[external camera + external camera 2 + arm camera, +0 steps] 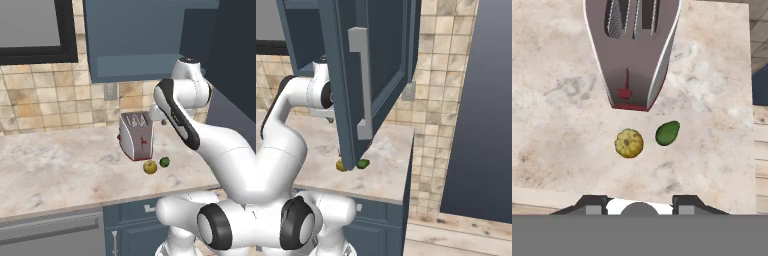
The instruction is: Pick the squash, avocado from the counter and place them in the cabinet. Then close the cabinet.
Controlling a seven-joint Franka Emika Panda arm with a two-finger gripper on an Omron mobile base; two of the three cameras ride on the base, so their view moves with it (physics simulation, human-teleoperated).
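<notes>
**Squash and avocado sit on the counter, gripper high above them and open, holding nothing**

A tiled kitchen wall backs the marbled counter (60,165), which fills the lower left and middle of the left base view. A silver toaster (135,135) with a red lever stands on it near the centre of that frame. Just in front of the toaster lie the squash (150,167) and the avocado (164,161), close beside each other but apart, with the avocado to the right.

In the hand view the squash (629,143) sits a little left of centre and the avocado (667,133) just right of it, both below the toaster's lever end. The gripper (639,202) shows as two dark finger tips at the bottom edge, well above the counter, touching neither fruit; it is spread open and holds nothing.

The cabinet (361,75) hangs in the upper middle of the right base view with its door swung open, silver bar handle (362,82) facing out. The door's lower edge hides part of the squash (341,165), with the avocado (363,163) peeking out just to the right.
</notes>
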